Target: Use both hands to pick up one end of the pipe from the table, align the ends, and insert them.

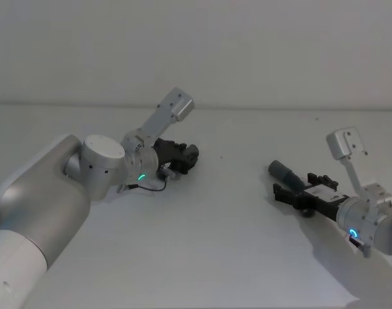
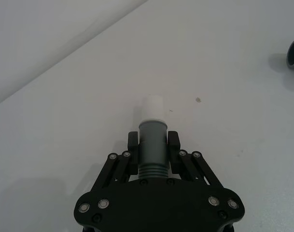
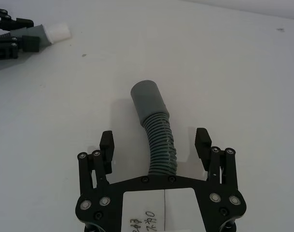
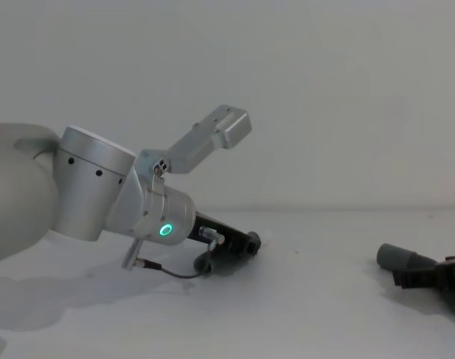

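step: pickup | left claw (image 2: 153,140) clamped on white-tipped hose piece (image 2: 153,129) | right claw (image 3: 154,139) wide astride second hose piece (image 3: 157,133) on desk (image 3: 243,72) | next: should close right, lift, align cuffs (image 3: 147,99)

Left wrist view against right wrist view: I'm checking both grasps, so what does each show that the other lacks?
Left wrist view: the left gripper close up, shut on the white-tipped hose piece. Right wrist view: the right gripper, open, straddling the grey-cuffed hose piece. Both: the two hose pieces, the left gripper and the table.
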